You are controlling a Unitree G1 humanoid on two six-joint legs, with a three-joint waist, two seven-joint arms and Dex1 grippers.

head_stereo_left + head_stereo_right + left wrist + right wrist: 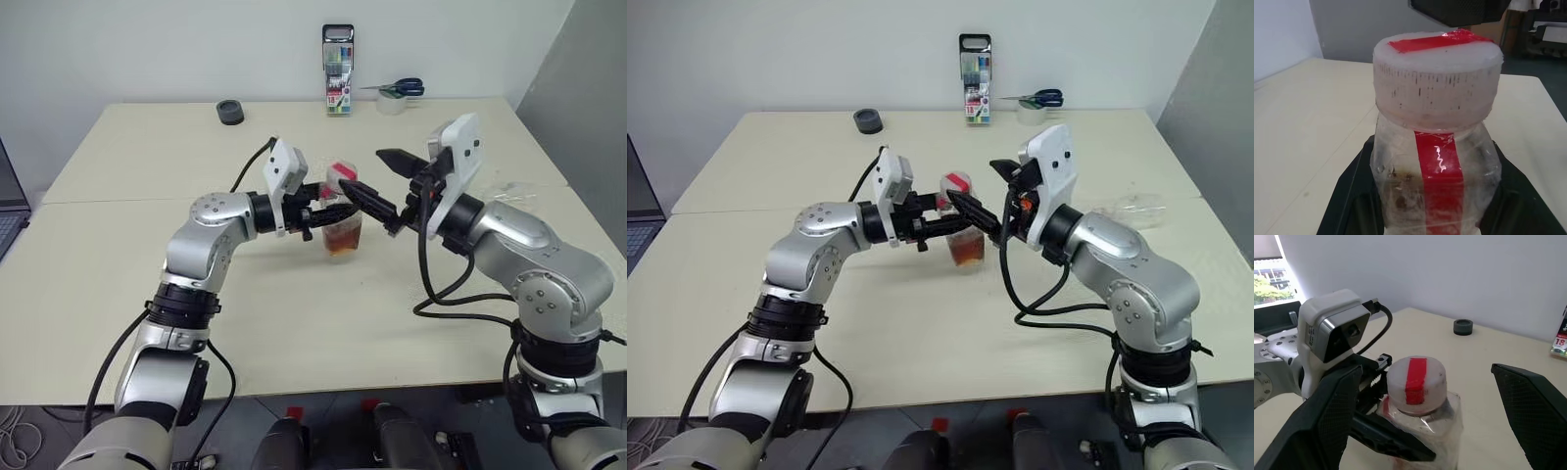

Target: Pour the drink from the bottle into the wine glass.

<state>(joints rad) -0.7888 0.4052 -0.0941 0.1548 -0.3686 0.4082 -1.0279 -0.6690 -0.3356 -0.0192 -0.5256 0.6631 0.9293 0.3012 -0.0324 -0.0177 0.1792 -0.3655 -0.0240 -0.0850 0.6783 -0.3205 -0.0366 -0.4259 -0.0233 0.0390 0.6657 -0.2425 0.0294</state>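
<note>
A small clear bottle (343,233) is upright over the middle of the table, its white cap (340,174) with a red strip in place. Amber drink (342,244) fills its lower part. My left gripper (336,211) comes in from the left and is shut on the bottle's body; its black fingers (1349,196) flank the red label strip. My right gripper (361,168) is open at cap height, one finger on each side of the cap (1415,379) without touching it. The wine glass lies on its side at the right of the table. Whether the bottle rests on the table I cannot tell.
At the table's back edge stand a case of pens (338,69) and scissors on a roll of tape (400,90); a small black ring (230,112) lies at the back left. The wine glass lies at the right. A laptop (8,211) juts in on the left.
</note>
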